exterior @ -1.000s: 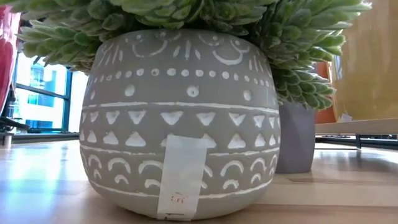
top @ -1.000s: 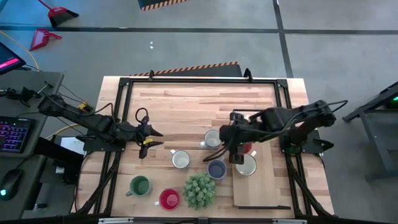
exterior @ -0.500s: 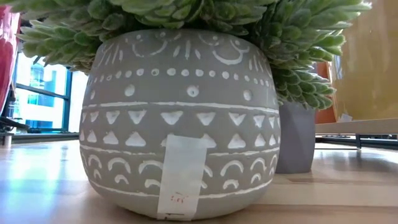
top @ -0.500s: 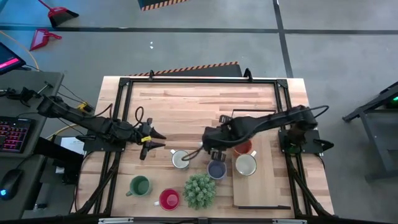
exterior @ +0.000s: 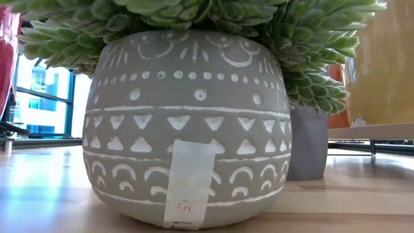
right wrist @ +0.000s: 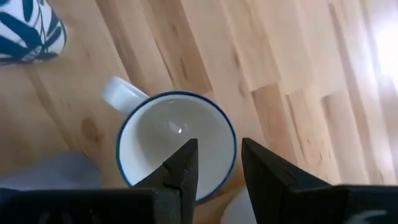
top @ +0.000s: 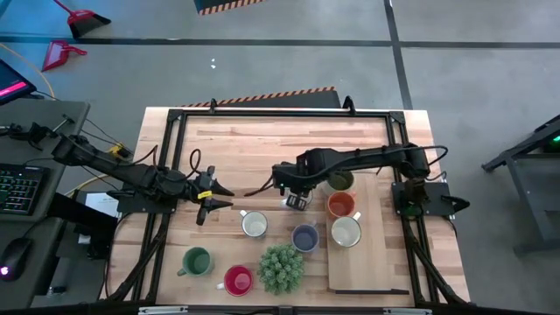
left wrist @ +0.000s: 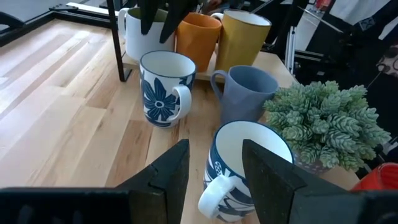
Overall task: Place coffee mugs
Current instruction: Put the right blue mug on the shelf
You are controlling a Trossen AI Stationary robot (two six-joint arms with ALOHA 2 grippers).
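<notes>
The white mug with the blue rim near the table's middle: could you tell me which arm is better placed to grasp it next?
The right: its claw hangs open directly above that mug, straddling its rim. The left claw points at a different white mug.

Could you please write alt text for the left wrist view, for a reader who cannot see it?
The left hand, fingers apart, points at a white mug with blue flowers standing just ahead of it on the wooden table. Beyond stand a second flowered mug, a blue-grey mug, and white, orange and olive mugs, with a spiky plant beside them.
</notes>
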